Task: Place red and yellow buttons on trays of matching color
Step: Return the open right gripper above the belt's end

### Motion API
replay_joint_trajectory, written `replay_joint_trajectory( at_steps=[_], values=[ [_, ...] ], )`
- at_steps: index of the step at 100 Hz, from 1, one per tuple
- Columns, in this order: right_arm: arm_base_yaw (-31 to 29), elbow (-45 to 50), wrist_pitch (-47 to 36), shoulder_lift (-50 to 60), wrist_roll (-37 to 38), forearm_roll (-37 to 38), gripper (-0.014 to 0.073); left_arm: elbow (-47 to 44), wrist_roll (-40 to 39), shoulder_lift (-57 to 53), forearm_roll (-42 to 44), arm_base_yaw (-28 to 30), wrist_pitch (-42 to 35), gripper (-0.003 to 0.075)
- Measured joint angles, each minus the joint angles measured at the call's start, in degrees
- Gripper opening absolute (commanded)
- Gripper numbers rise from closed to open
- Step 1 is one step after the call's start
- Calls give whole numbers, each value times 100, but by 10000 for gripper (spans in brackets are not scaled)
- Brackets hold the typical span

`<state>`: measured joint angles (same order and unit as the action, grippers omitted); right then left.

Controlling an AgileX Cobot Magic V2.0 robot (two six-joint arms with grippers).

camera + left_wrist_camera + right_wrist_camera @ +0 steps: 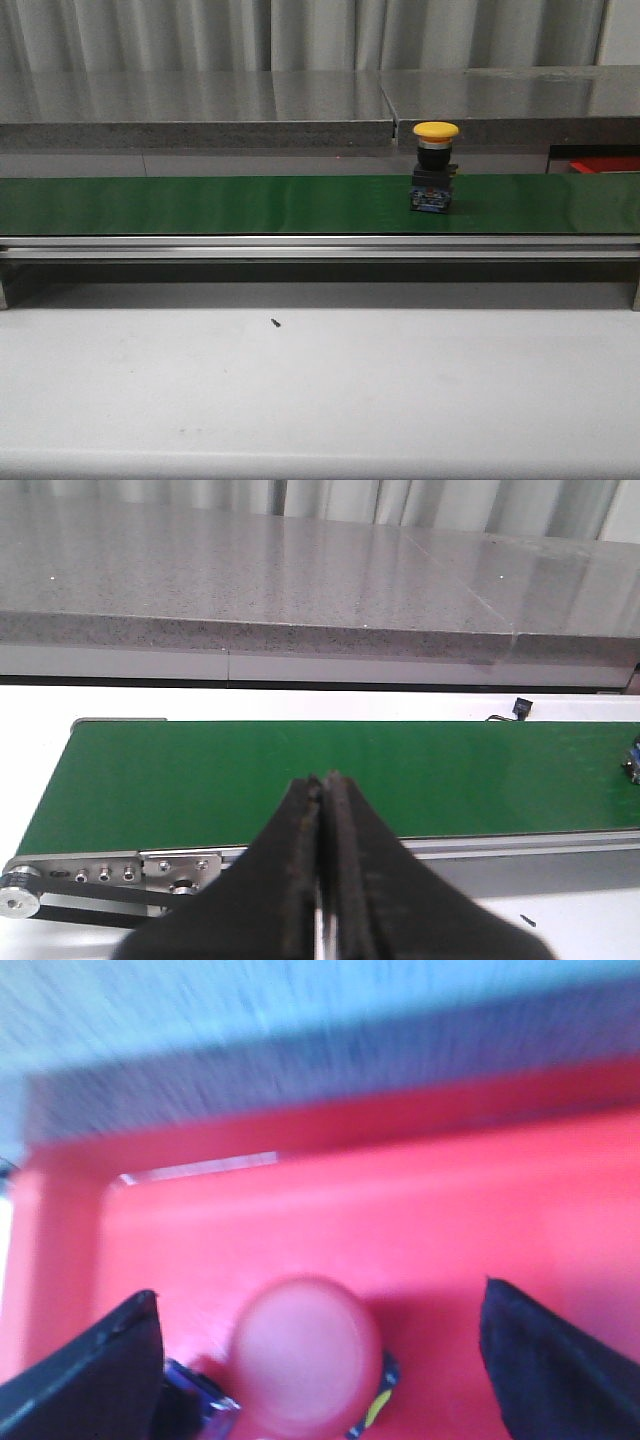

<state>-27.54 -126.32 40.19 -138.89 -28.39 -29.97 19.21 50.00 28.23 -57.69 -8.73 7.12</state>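
A yellow button [435,167] with a black neck and blue base stands upright on the green conveyor belt [200,205], right of centre. The red tray [605,163] shows as a sliver at the far right behind the belt. In the right wrist view a red button [306,1354] sits inside the red tray [400,1210], between the wide-apart fingers of my open right gripper [318,1360], which do not touch it. My left gripper [325,790] is shut on nothing, over the near edge of the belt [300,770]. The yellow tray is out of view.
A grey stone ledge [200,105] runs behind the belt. An aluminium rail [300,247] fronts the conveyor, with its roller end [20,900] visible in the left wrist view. A small dark screw [274,322] lies on the white table [320,400].
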Motion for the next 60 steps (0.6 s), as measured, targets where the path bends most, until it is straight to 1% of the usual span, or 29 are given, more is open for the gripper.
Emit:
replay_joint_trajectory(
  at_steps=[11, 23, 39, 60],
  values=[
    [0, 0, 85, 365, 0, 0, 643, 0, 0, 0, 0, 0, 0, -19],
    [0, -11, 437, 866, 11, 0, 643, 0, 0, 0, 0, 0, 0, -19],
    [0, -11, 1090, 1419, 0, 0, 643, 0, 0, 0, 0, 0, 0, -19],
    [0, -11, 2257, 1947, -33, 0, 643, 0, 0, 0, 0, 0, 0, -19]
  ],
)
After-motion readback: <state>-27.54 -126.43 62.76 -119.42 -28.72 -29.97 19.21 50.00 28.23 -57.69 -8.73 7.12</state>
